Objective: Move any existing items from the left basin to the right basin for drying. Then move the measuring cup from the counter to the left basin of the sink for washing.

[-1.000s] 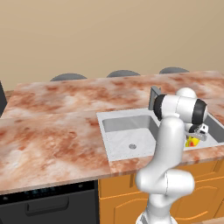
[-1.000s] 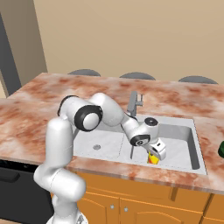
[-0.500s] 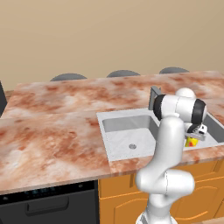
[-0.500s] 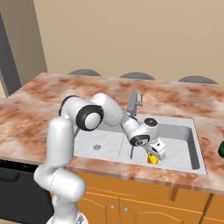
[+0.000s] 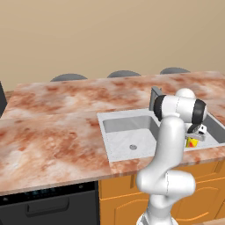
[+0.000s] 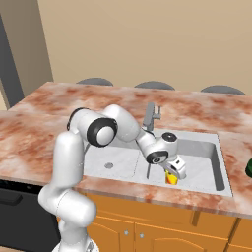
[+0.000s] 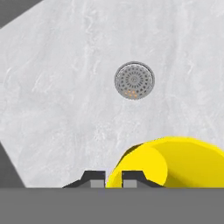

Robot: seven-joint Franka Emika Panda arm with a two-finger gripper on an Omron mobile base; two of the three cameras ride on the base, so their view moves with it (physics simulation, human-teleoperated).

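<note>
Little has shifted since before: pincer [image 6: 173,173] grips the yellow carton [image 6: 171,179] low in the right basin [image 6: 206,170], not yet released; measuring cup [image 6: 249,167] untouched.

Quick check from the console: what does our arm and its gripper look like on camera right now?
A glossy white arm of rounded tube segments with dark grey joint bands. The gripper is a small white block with black dots; its two finger tips are short, dark and squared with grey pads. No cables visible.
</note>
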